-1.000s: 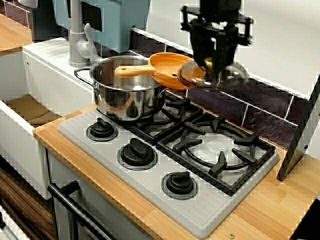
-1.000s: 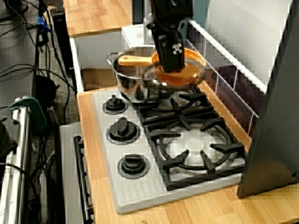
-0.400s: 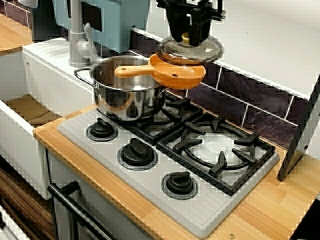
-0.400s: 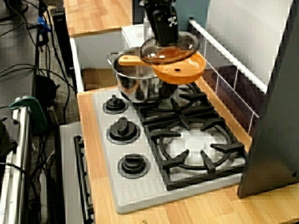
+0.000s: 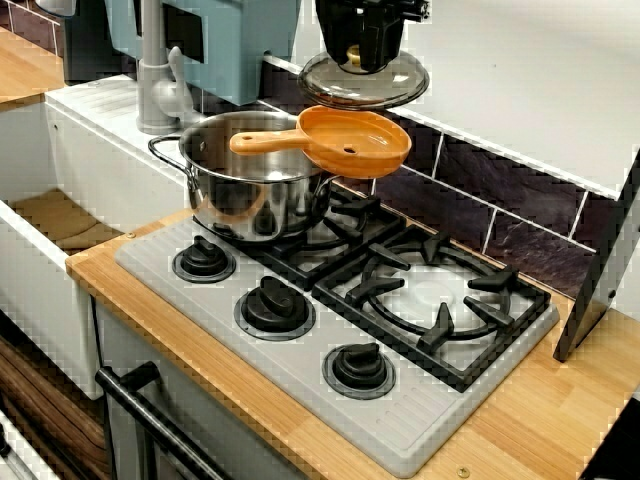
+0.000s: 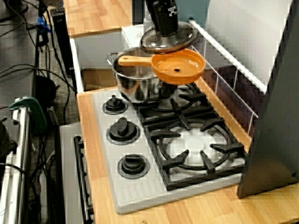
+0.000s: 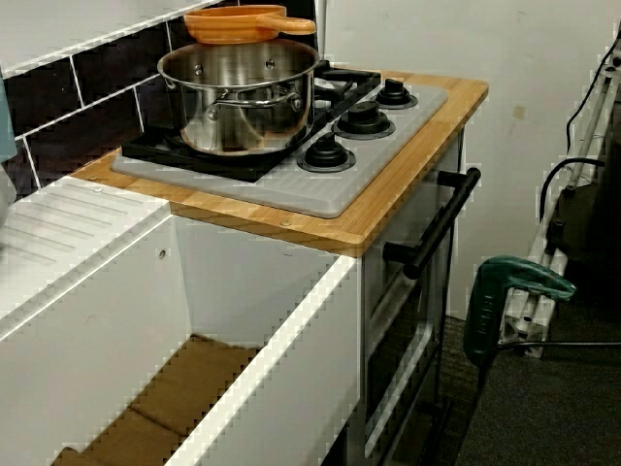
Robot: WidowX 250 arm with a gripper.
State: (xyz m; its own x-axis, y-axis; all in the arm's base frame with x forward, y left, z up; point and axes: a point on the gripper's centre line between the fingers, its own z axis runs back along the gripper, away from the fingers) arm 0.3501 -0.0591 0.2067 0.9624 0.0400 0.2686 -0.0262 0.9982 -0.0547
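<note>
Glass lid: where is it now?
In the front view, the glass lid hangs in the gripper just above the orange pan resting on the left burner's steel pot.

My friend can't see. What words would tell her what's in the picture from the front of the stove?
A black gripper holds a glass lid by its knob, above an orange pan. The pan rests on a steel pot on the stove.

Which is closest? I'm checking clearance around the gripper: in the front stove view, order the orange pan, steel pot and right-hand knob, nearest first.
1. Orange pan, directly below the gripper and its glass lid.
2. Steel pot, lower left.
3. Right-hand knob, far below, toward the camera.
</note>
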